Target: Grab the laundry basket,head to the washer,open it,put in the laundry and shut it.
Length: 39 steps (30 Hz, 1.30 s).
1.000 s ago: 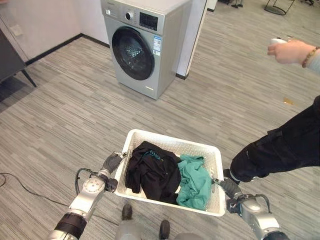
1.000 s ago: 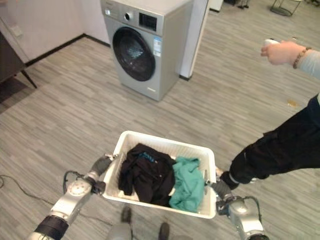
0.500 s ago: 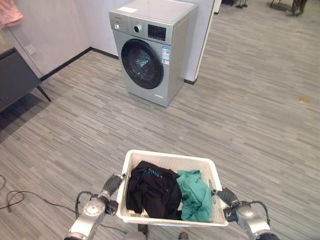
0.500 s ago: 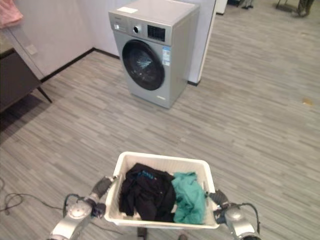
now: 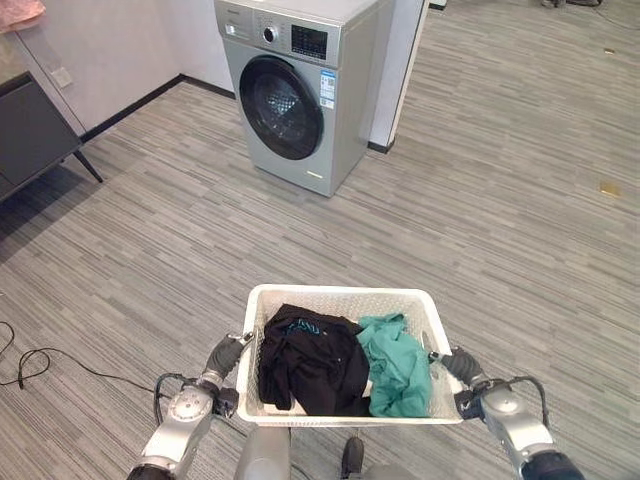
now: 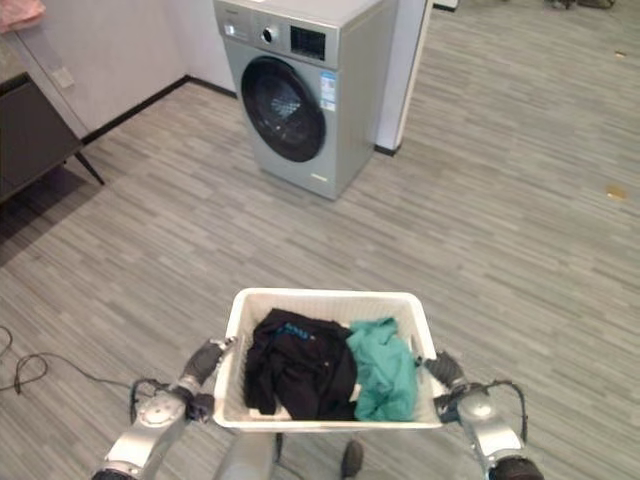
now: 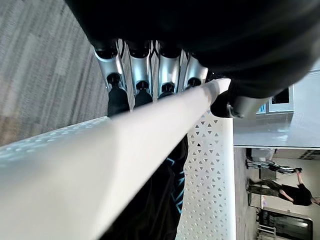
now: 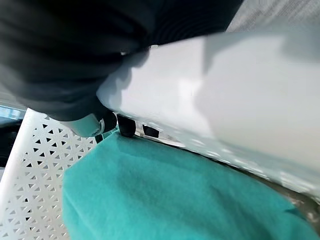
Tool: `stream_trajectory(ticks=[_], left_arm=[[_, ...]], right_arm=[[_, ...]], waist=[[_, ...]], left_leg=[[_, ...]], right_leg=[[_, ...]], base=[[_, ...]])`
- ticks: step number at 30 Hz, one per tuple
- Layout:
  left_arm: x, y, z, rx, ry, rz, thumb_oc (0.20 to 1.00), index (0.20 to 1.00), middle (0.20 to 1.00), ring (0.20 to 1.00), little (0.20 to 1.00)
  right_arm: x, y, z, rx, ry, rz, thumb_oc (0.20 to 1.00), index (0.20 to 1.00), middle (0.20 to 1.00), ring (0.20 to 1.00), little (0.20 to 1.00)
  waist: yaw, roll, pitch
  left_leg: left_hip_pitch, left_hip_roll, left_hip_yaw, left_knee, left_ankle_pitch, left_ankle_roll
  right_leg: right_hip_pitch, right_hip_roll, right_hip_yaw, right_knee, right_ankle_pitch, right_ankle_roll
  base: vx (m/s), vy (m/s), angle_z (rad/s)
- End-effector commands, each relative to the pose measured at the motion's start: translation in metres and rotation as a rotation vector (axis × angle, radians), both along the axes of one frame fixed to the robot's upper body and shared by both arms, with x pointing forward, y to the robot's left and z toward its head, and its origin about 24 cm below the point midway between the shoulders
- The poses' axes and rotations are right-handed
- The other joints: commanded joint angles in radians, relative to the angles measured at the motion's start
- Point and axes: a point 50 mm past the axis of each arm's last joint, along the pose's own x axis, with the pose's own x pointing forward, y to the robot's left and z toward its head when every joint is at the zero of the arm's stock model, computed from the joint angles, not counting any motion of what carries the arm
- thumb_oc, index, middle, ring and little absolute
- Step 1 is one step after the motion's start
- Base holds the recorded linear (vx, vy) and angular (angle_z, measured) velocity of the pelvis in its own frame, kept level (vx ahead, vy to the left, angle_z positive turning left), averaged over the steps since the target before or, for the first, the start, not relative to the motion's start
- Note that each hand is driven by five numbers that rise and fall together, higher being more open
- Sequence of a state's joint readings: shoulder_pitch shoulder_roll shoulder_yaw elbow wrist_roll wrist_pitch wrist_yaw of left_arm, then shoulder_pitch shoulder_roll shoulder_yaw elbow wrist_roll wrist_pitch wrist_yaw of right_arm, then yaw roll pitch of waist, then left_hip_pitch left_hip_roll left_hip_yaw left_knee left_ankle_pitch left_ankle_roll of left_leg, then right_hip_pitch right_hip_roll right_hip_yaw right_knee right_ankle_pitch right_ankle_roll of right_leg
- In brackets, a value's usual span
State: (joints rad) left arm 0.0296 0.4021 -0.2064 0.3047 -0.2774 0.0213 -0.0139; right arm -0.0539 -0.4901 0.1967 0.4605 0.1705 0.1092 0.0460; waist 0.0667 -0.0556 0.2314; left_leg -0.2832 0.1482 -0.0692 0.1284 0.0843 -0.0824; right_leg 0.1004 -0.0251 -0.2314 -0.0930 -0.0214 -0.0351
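Grey wood-plank floor [image 5: 480,210], pale walls behind. Nearest: white perforated laundry basket [image 5: 345,300] carried off the floor. Left hand [image 5: 224,356] curled around its left rim, fingers [image 7: 167,75] hooked over the edge; right hand [image 5: 462,368] clamped on the right rim. Inside: black garment [image 5: 310,360] toward left side, teal garment [image 5: 398,365] toward right. Far: silver washer [image 5: 300,85], round door shut, against the wall.

We hold both arms low at the frame's bottom, left hand [image 5: 226,353] and right hand [image 5: 459,367] curled round the basket [image 5: 345,298] rims.
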Motion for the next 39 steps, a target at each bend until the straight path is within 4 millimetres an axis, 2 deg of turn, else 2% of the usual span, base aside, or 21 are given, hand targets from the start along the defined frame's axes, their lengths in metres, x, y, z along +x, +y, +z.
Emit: stream_trajectory(ticks=[1, 4, 8, 9, 11, 13, 16, 18, 20, 21, 22, 24, 26, 28, 30, 31, 32, 33, 34, 35, 39], left_arm=[[0.003, 0.035, 0.012, 0.032, -0.073, 0.175, 0.2, 0.2, 0.2, 0.2, 0.2], [0.006, 0.041, 0.018, 0.059, -0.102, 0.19, 0.2, 0.2, 0.2, 0.2, 0.2], [0.005, 0.045, 0.024, 0.08, -0.124, 0.18, 0.2, 0.2, 0.2, 0.2, 0.2], [0.005, 0.046, 0.025, 0.087, -0.124, 0.177, 0.2, 0.2, 0.2, 0.2, 0.2], [0.007, 0.051, 0.032, 0.124, -0.132, 0.154, 0.2, 0.2, 0.2, 0.2, 0.2], [0.007, 0.051, 0.034, 0.122, -0.135, 0.154, 0.2, 0.2, 0.2, 0.2, 0.2], [0.005, 0.053, 0.036, 0.119, -0.138, 0.152, 0.2, 0.2, 0.2, 0.2, 0.2], [0.002, 0.055, 0.033, 0.107, -0.128, 0.171, 0.2, 0.2, 0.2, 0.2, 0.2], [0.002, 0.056, 0.033, 0.105, -0.127, 0.179, 0.2, 0.2, 0.2, 0.2, 0.2], [0.003, 0.057, 0.033, 0.104, -0.135, 0.197, 0.2, 0.2, 0.2, 0.2, 0.2], [0.003, 0.057, 0.033, 0.104, -0.135, 0.197, 0.2, 0.2, 0.2, 0.2, 0.2], [0.006, 0.058, 0.035, 0.108, -0.152, 0.204, 0.2, 0.2, 0.2, 0.2, 0.2], [0.009, 0.057, 0.037, 0.107, -0.164, 0.203, 0.2, 0.2, 0.2, 0.2, 0.2], [0.009, 0.056, 0.035, 0.104, -0.16, 0.202, 0.2, 0.2, 0.2, 0.2, 0.2], [0.009, 0.056, 0.035, 0.104, -0.159, 0.201, 0.2, 0.2, 0.2, 0.2, 0.2], [0.006, 0.053, 0.03, 0.104, -0.141, 0.197, 0.2, 0.2, 0.2, 0.2, 0.2], [0.006, 0.051, 0.025, 0.112, -0.125, 0.199, 0.2, 0.2, 0.2, 0.2, 0.2], [0.006, 0.051, 0.025, 0.112, -0.125, 0.199, 0.2, 0.2, 0.2, 0.2, 0.2], [0.008, 0.049, 0.024, 0.103, -0.123, 0.2, 0.2, 0.2, 0.2, 0.2, 0.2], [0.008, 0.049, 0.026, 0.063, -0.131, 0.224, 0.2, 0.2, 0.2, 0.2, 0.2], [0.013, 0.048, 0.03, 0.062, -0.146, 0.229, 0.2, 0.2, 0.2, 0.2, 0.2]], right_arm=[[0.03, -0.02, 0.058, -0.003, -0.291, -0.035, 0.2, 0.2, 0.2, 0.2, 0.2], [0.031, -0.019, 0.064, -0.001, -0.326, -0.044, 0.2, 0.2, 0.2, 0.2, 0.2], [0.029, -0.012, 0.061, 0.021, -0.326, -0.031, 0.2, 0.2, 0.2, 0.2, 0.2], [0.028, -0.01, 0.059, 0.026, -0.321, -0.034, 0.2, 0.2, 0.2, 0.2, 0.2], [0.026, -0.006, 0.048, 0.045, -0.279, -0.052, 0.2, 0.2, 0.2, 0.2, 0.2], [0.027, -0.003, 0.047, 0.052, -0.271, -0.041, 0.2, 0.2, 0.2, 0.2, 0.2], [0.027, -0.003, 0.048, 0.056, -0.267, -0.031, 0.2, 0.2, 0.2, 0.2, 0.2], [0.028, -0.002, 0.048, 0.056, -0.264, -0.027, 0.2, 0.2, 0.2, 0.2, 0.2], [0.028, -0.001, 0.047, 0.057, -0.264, -0.025, 0.2, 0.2, 0.2, 0.2, 0.2], [0.027, -0.001, 0.046, 0.054, -0.256, -0.029, 0.2, 0.2, 0.2, 0.2, 0.2], [0.027, -0.001, 0.046, 0.054, -0.257, -0.029, 0.2, 0.2, 0.2, 0.2, 0.2], [0.024, -0.004, 0.044, 0.049, -0.247, -0.038, 0.2, 0.2, 0.2, 0.2, 0.2], [0.023, -0.005, 0.043, 0.048, -0.241, -0.037, 0.2, 0.2, 0.2, 0.2, 0.2], [0.02, -0.007, 0.042, 0.044, -0.228, -0.028, 0.2, 0.2, 0.2, 0.2, 0.2], [0.019, -0.007, 0.041, 0.044, -0.227, -0.028, 0.2, 0.2, 0.2, 0.2, 0.2], [0.013, -0.01, 0.037, 0.037, -0.208, -0.031, 0.2, 0.2, 0.2, 0.2, 0.2], [0.014, -0.011, 0.038, 0.028, -0.209, -0.02, 0.2, 0.2, 0.2, 0.2, 0.2], [0.014, -0.011, 0.039, 0.028, -0.21, -0.02, 0.2, 0.2, 0.2, 0.2, 0.2], [0.014, -0.011, 0.04, 0.03, -0.219, -0.027, 0.2, 0.2, 0.2, 0.2, 0.2], [0.02, -0.01, 0.053, 0.039, -0.285, -0.031, 0.2, 0.2, 0.2, 0.2, 0.2], [0.02, -0.013, 0.057, 0.028, -0.309, -0.05, 0.2, 0.2, 0.2, 0.2, 0.2]], waist=[[0.016, 0.018, -0.052], [0.031, 0.023, -0.074], [0.047, -0.003, -0.109], [0.047, -0.006, -0.115], [0.025, 0.014, -0.107], [0.015, 0.025, -0.1], [-0.002, 0.038, -0.087], [-0.009, 0.035, -0.083], [-0.012, 0.038, -0.073], [-0.026, 0.037, -0.073], [-0.026, 0.035, -0.074], [-0.041, 0.042, -0.071], [-0.045, 0.042, -0.071], [-0.064, 0.034, -0.089], [-0.064, 0.036, -0.086], [-0.081, 0.027, -0.11], [-0.088, 0.042, -0.124], [-0.09, 0.039, -0.126], [-0.091, 0.038, -0.125], [-0.072, 0.013, -0.091], [-0.064, 0.001, -0.071]], left_leg=[[-0.003, 0.055, 0.035, -0.073, 0.019, -0.024], [-0.011, 0.061, 0.059, -0.051, 0.028, -0.025], [0.004, -0.035, 0.074, 0.074, -0.08, 0.031], [0.016, -0.054, 0.089, 0.083, -0.1, 0.049], [0.094, -0.106, 0.121, 0.061, -0.153, 0.121], [0.119, -0.107, 0.129, 0.047, -0.159, 0.132], [0.194, -0.12, 0.137, -0.006, -0.175, 0.137], [0.256, -0.125, 0.14, -0.036, -0.219, 0.127], [0.274, -0.12, 0.149, -0.045, -0.213, 0.123], [0.305, -0.13, 0.136, -0.057, -0.233, 0.117], [0.302, -0.132, 0.137, -0.059, -0.229, 0.117], [0.34, -0.134, 0.12, -0.073, -0.25, 0.114], [0.379, -0.138, 0.109, -0.076, -0.279, 0.108], [0.453, -0.133, 0.089, -0.082, -0.334, 0.098], [0.458, -0.131, 0.088, -0.083, -0.335, 0.098], [0.499, -0.115, 0.064, -0.067, -0.373, 0.091], [0.494, -0.06, 0.054, 0.032, -0.324, 0.053], [0.488, -0.064, 0.051, 0.033, -0.321, 0.053], [0.432, -0.04, 0.056, 0.145, -0.258, 0.033], [0.218, 0.015, 0.064, 0.549, -0.063, 0.03], [0.129, 0.109, 0.1, 0.608, -0.011, 0.04]], right_leg=[[0.035, -0.021, -0.027, 0.069, -0.177, 0.078], [0.077, -0.053, -0.011, 0.111, -0.204, 0.097], [0.086, -0.168, 0.005, 0.22, -0.175, 0.153], [0.062, -0.192, 0.008, 0.282, -0.143, 0.16], [-0.103, -0.257, 0.027, 0.584, 0.054, 0.165], [-0.153, -0.262, 0.01, 0.617, 0.063, 0.163], [-0.237, -0.208, -0.053, 0.577, -0.023, 0.142], [-0.26, -0.192, -0.108, 0.409, -0.062, 0.153], [-0.253, -0.176, -0.117, 0.317, -0.027, 0.146], [-0.276, -0.167, -0.052, 0.198, 0.015, 0.169], [-0.277, -0.168, -0.051, 0.192, 0.021, 0.169], [-0.32, -0.169, 0.032, 0.118, 0.068, 0.191], [-0.359, -0.182, 0.024, 0.052, 0.104, 0.208], [-0.351, -0.167, 0.028, 0.04, 0.116, 0.218], [-0.346, -0.165, 0.026, 0.04, 0.115, 0.218], [-0.339, -0.145, 0.083, 0.102, 0.117, 0.204], [-0.331, -0.103, 0.079, 0.159, 0.097, 0.181], [-0.333, -0.107, 0.078, 0.158, 0.1, 0.181], [-0.31, -0.084, 0.083, 0.174, 0.075, 0.157], [-0.224, -0.054, 0.041, 0.156, 0.023, 0.075], [-0.155, -0.011, 0.035, 0.136, -0.026, 0.035]], base=[[0.31, 0.282, 0.12], [0.42, 0.378, 0.05], [0.37, 0.395, -0.4], [0.45, 0.612, -0.14], [0.41, 0.645, -0.07], [0.2, 0.283, 0.07], [0.25, 0.186, 0.06], [0.37, 0.033, -0.04], [0.27, -0.043, 0.18], [0.21, -0.039, 0.07], [0.33, -0.055, 0.17], [0.3, -0.064, 0.42], [0.47, -0.137, 0.42], [0.54, -0.182, 0.2], [0.26, -0.107, 0.17], [0.65, -0.389, 0.26], [0.64, -0.393, 0.35], [0.4, -0.364, 0.5], [0.29, -0.52, 0.19], [0.38, -0.619, 0.14], [0.25, -0.278, -0.24]])
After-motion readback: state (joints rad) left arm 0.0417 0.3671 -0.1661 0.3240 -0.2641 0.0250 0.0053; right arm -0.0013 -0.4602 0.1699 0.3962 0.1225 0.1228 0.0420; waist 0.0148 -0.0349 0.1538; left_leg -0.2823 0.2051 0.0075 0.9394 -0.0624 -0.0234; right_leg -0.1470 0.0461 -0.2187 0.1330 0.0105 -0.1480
